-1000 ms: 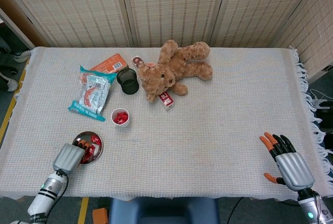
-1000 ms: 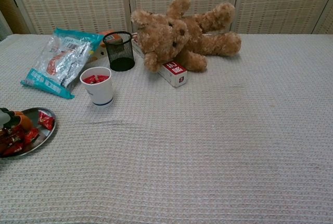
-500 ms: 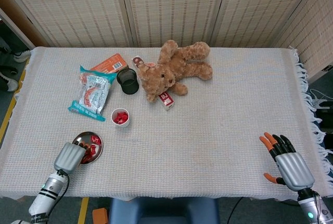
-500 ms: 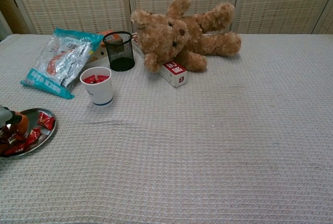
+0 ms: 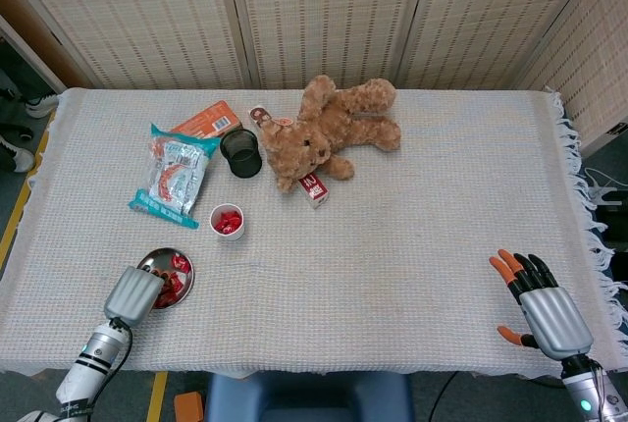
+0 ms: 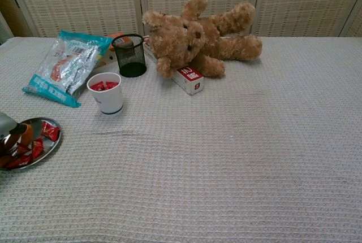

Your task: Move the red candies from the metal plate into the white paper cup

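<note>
Currently left hand (image 5: 132,292) sits over the plate (image 5: 180,261) among red candies (image 5: 175,283); whether it grips any cannot be told. Right hand (image 5: 542,306) idles open. Risk: a weak pinch drops candy short of the cup (image 5: 227,221).

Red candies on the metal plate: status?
Left hand over round metal plate, grip unclear. Right hand open, idle. Red candies remain; white paper cup unobstructed.
</note>
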Controlling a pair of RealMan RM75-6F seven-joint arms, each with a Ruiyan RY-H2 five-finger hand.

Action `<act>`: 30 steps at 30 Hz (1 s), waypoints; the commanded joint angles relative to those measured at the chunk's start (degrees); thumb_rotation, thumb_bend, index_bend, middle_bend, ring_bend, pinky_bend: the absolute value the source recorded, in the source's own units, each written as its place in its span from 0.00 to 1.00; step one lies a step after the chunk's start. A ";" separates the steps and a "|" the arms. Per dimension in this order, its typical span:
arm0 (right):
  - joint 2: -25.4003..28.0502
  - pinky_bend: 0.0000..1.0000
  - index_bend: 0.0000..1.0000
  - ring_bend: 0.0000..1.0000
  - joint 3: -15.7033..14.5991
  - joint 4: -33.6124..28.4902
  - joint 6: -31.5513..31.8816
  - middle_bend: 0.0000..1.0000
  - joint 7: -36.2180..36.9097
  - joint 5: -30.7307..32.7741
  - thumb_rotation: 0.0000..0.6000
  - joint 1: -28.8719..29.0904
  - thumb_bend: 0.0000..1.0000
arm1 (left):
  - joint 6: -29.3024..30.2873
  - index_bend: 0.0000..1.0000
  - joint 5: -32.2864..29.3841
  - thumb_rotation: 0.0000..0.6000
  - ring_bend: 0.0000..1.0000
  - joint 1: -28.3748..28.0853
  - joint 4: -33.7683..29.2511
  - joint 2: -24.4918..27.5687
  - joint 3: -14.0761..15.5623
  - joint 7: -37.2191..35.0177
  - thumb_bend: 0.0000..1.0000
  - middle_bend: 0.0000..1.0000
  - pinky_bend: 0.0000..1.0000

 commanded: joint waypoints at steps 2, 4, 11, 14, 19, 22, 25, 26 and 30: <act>-0.01 0.00 0.00 0.00 -0.01 0.00 0.01 0.00 -0.02 -0.02 1.00 0.00 0.05 | 0.16 0.58 0.68 1.00 0.57 -0.15 0.02 0.09 -0.09 -0.65 0.43 0.62 1.00; 0.01 0.00 0.00 0.00 -0.01 -0.01 0.04 0.00 0.00 -0.04 1.00 -0.01 0.05 | -0.04 0.59 0.65 1.00 0.58 -0.23 0.09 0.05 -0.22 -0.74 0.45 0.63 1.00; 0.01 0.00 0.00 0.00 0.04 -0.02 0.15 0.00 -0.04 0.02 1.00 -0.06 0.05 | -0.69 0.60 0.79 1.00 0.59 -0.65 0.08 0.04 -0.57 -0.67 0.51 0.66 1.00; 0.00 0.00 0.00 0.00 0.04 -0.01 0.11 0.00 -0.04 0.06 1.00 -0.06 0.05 | -0.29 0.61 1.21 1.00 0.59 -0.81 -0.32 0.19 -0.87 -1.12 0.54 0.67 1.00; -0.04 0.00 0.00 0.00 0.08 0.05 0.02 0.00 -0.01 0.15 1.00 -0.02 0.05 | 1.60 0.61 2.17 1.00 0.60 -1.18 -2.05 1.18 -2.08 -2.61 0.55 0.67 1.00; -0.11 0.00 0.00 0.00 0.10 0.06 -0.15 0.00 -0.11 0.21 1.00 0.06 0.05 | 2.45 0.62 2.58 1.00 0.60 -1.95 -4.31 2.29 -3.42 -3.34 0.55 0.67 1.00; -0.21 0.00 0.00 0.00 0.13 0.10 -0.32 0.00 -0.24 0.30 1.00 0.14 0.05 | 2.65 0.62 2.81 1.00 0.60 -3.49 -7.01 3.31 -5.43 -3.76 0.55 0.67 1.00; -0.23 0.00 0.00 0.00 0.14 0.07 -0.36 0.00 -0.31 0.34 1.00 0.17 0.05 | 2.34 0.62 2.66 1.00 0.60 -4.30 -8.02 3.52 -6.37 -3.95 0.55 0.67 1.00; -0.38 0.00 0.00 0.00 0.20 0.06 -0.64 0.00 -0.60 0.61 1.00 0.26 0.05 | 0.27 0.62 1.95 1.00 0.60 -7.49 -9.93 2.97 -9.30 -3.93 0.55 0.67 1.00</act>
